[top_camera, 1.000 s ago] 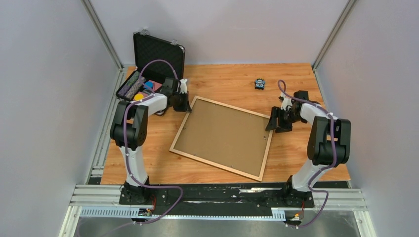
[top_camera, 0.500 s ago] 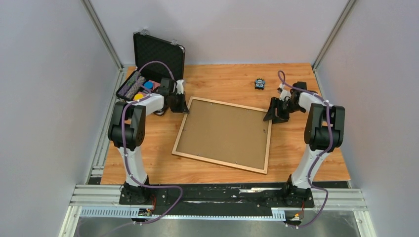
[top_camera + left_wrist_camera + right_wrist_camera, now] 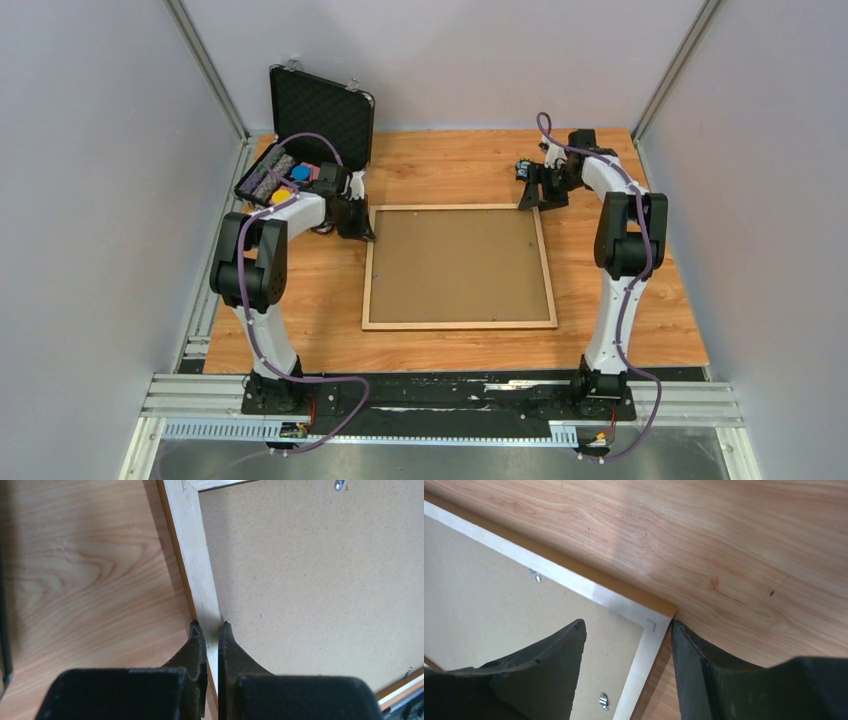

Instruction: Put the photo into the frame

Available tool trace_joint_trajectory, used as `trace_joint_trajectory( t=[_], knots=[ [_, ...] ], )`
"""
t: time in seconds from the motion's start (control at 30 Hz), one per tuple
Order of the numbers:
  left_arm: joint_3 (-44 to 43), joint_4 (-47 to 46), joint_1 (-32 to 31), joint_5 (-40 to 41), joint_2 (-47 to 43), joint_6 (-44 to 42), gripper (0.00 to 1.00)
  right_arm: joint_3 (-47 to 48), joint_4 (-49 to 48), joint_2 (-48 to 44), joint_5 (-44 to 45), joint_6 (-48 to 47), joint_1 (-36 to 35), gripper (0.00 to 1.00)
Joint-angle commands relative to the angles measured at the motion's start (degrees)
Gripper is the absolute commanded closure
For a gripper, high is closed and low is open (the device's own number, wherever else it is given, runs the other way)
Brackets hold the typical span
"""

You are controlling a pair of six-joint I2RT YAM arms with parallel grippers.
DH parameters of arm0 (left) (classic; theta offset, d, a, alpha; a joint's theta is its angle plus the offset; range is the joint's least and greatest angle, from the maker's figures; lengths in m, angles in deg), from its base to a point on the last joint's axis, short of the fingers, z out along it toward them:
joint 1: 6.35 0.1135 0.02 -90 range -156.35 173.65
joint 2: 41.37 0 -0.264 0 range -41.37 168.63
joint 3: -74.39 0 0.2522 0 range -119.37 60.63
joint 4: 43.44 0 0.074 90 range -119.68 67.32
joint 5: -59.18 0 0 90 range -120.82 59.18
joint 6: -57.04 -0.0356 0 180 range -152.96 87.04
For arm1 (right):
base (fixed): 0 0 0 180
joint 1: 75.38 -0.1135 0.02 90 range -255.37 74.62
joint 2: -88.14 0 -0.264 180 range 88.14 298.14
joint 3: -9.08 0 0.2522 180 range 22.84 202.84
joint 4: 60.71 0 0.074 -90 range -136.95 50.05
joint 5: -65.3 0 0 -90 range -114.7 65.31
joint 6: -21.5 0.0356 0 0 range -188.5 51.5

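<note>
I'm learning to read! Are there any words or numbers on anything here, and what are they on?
No text can be read anywhere.
The frame and its brown backing board: plain, no label.
The small dark thing behind the frame, and the bits in the black case: too small to tell.

Left arm [image 3: 245, 270]: elbow raised, forearm running toward between 2 and 3 o'clock, wrist low over the counter. Left pincer [image 3: 209, 625]: jaws almost together, nipped across the rail of the frame [image 3: 192, 555], one finger on each side.
Right arm [image 3: 625, 235]: extended far toward 12 o'clock, wrist bent toward 9 o'clock. Right pincer [image 3: 626, 625]: jaws apart, fingers [image 3: 549, 665] angled down, straddling the frame's corner, not clamped
</note>
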Motion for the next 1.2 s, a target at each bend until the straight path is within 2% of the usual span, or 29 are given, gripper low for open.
trace_joint_trajectory(
  t=[0.0,0.2,0.37,0.6,0.97,1.0,1.07,1.17],
  knots=[
    [3.33,5.75,-2.18,-8.38,-0.63,-1.81,1.00,-1.26,-1.32,-3.81,2.44,-2.76,-0.94,0.37],
    [3.97,4.19,-2.21,-7.31,-1.04,-0.50,1.00,-16.81,-5.72,-14.72,5.75,-3.96,-0.98,0.31],
    [4.20,3.52,-2.21,-5.81,-1.53,0.05,1.00,-25.77,-7.97,-22.13,9.63,-3.71,-0.96,0.30],
    [4.56,2.98,-2.17,-4.60,-2.07,0.24,1.00,-32.72,-8.13,-28.81,14.32,-1.87,-0.77,0.28],
    [4.21,2.70,-2.15,-4.44,-1.20,-0.35,1.00,-42.89,-7.69,-36.22,9.57,-2.88,-1.21,0.29],
    [4.19,2.70,-2.13,-4.41,-14.41,-0.36,1.00,-43.43,-7.73,-36.58,9.52,-2.98,-1.39,0.29],
    [4.17,2.57,-2.12,-4.18,-2.26,-0.52,1.00,-44.09,-7.94,-36.83,9.42,-2.85,-1.80,0.31],
    [4.02,2.68,-2.13,-3.93,-0.48,-0.64,1.00,-44.59,-8.53,-36.26,10.02,-2.57,-2.15,0.34]
  ],
)
